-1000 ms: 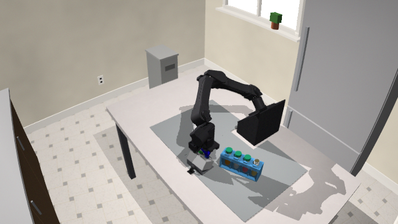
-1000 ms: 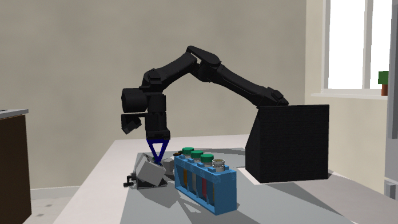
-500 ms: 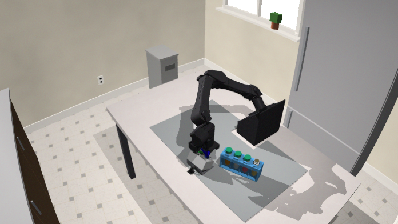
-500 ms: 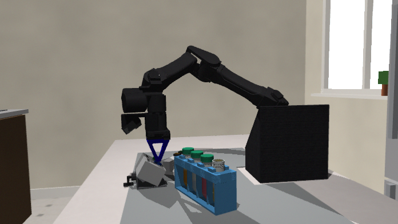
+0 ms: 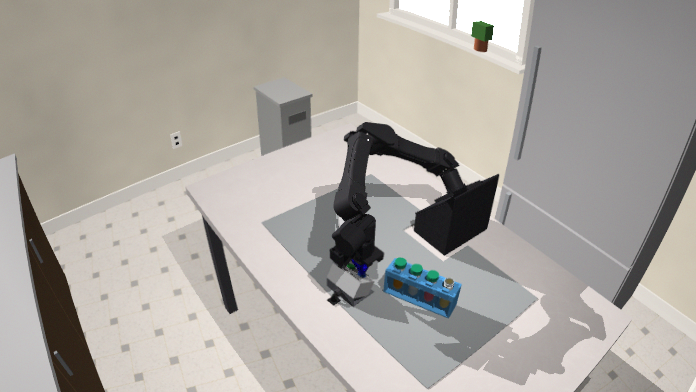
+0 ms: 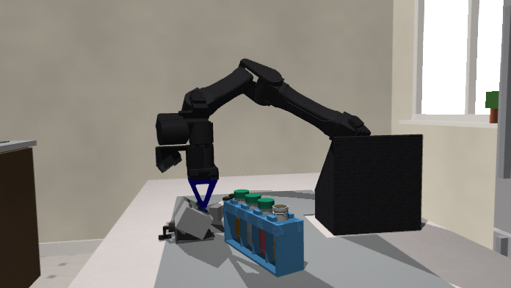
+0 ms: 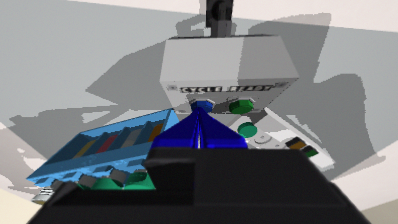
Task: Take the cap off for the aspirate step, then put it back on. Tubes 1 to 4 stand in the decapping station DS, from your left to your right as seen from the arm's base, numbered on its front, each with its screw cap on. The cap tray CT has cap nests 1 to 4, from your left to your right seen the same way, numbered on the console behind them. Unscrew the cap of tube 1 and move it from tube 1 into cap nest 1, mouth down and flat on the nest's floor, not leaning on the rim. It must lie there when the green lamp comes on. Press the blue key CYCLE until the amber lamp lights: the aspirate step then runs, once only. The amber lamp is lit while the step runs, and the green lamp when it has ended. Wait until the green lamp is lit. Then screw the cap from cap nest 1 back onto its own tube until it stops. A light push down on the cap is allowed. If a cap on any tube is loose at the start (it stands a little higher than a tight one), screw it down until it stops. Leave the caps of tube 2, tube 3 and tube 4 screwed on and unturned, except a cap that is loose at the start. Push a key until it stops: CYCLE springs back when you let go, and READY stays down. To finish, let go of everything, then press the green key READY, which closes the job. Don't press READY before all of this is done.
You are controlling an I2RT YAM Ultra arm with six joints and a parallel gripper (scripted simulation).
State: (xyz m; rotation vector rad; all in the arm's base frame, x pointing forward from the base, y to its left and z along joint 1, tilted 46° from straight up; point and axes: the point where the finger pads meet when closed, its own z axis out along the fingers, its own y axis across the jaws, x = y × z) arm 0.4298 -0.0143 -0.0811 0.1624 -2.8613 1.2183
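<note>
With tube 1 (image 6: pixel 280 211) uncapped and its green cap (image 7: pixel 247 129) apparently in the tray, the hand (image 7: pixel 201 111), pressed together and empty, touches the blue CYCLE key (image 7: pixel 202 105); aspirating, recapping and READY (image 7: pixel 241 105) remain.

Beige walls (image 5: pixel 125 75) with white baseboard and an outlet (image 5: pixel 175 140). Tiled floor (image 5: pixel 150 320). Grey cabinet (image 5: pixel 283 116) in the corner. Bright window (image 5: pixel 452 12), potted plant (image 5: pixel 482 36) on its sill. Dark drawers (image 5: pixel 45 280) at left.
</note>
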